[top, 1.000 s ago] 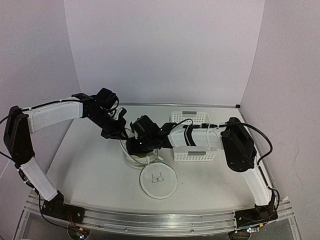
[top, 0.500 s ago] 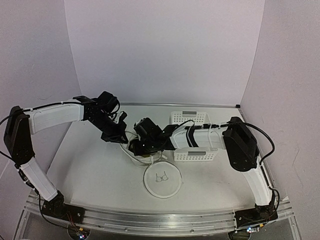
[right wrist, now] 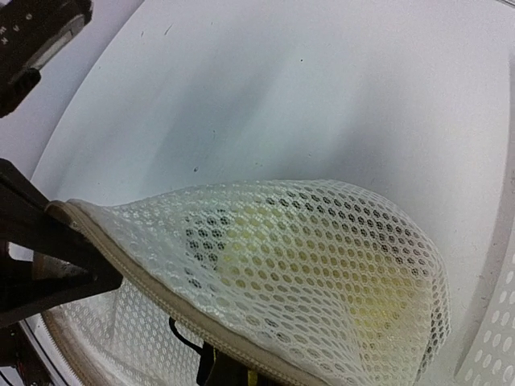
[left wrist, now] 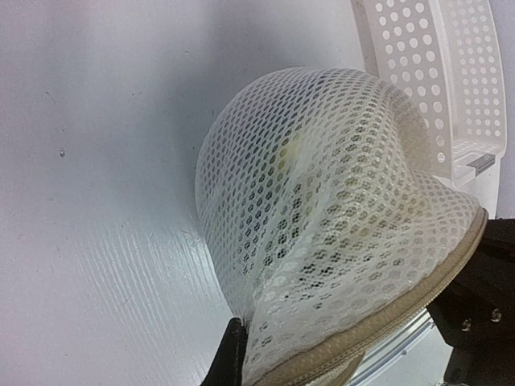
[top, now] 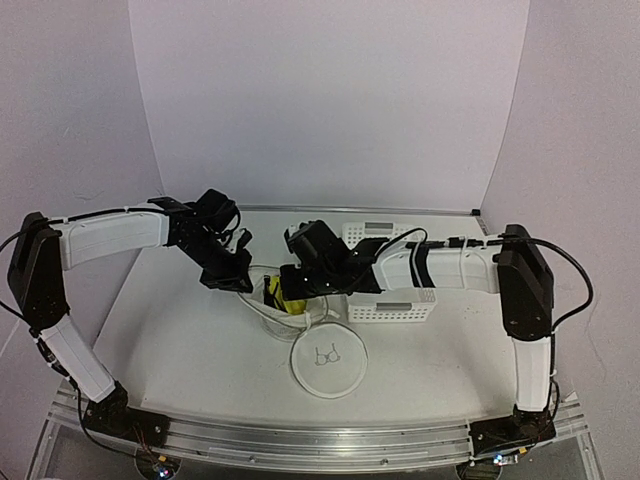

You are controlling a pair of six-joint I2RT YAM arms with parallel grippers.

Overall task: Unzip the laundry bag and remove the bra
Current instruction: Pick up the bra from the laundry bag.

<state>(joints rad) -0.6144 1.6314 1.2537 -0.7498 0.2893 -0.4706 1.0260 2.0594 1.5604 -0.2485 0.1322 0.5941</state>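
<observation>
The laundry bag (top: 262,314) lies unzipped at mid-table. Its round lid with the bra drawing (top: 327,357) is folded flat toward the front. My left gripper (top: 243,280) is shut on the bag's mesh wall near the zip rim, with one black fingertip (left wrist: 232,358) against the mesh (left wrist: 338,193). My right gripper (top: 290,292) is at the bag's opening, shut on the yellow bra (top: 281,297), which pokes out above the rim. In the right wrist view, yellow fabric (right wrist: 241,241) shows through the mesh (right wrist: 338,265), and the right gripper (right wrist: 233,374) sits at the rim with a black strap (right wrist: 181,338) beside it.
A white perforated plastic basket (top: 390,308) stands right behind my right arm and close to the bag; it also shows in the left wrist view (left wrist: 418,72). My left gripper's black body (right wrist: 48,257) fills the left edge of the right wrist view.
My right arm has drawn back to the right and lifted. The yellow bra now shows at the bag's opening. The lid has slid slightly right. My left gripper has kept hold of the bag.
</observation>
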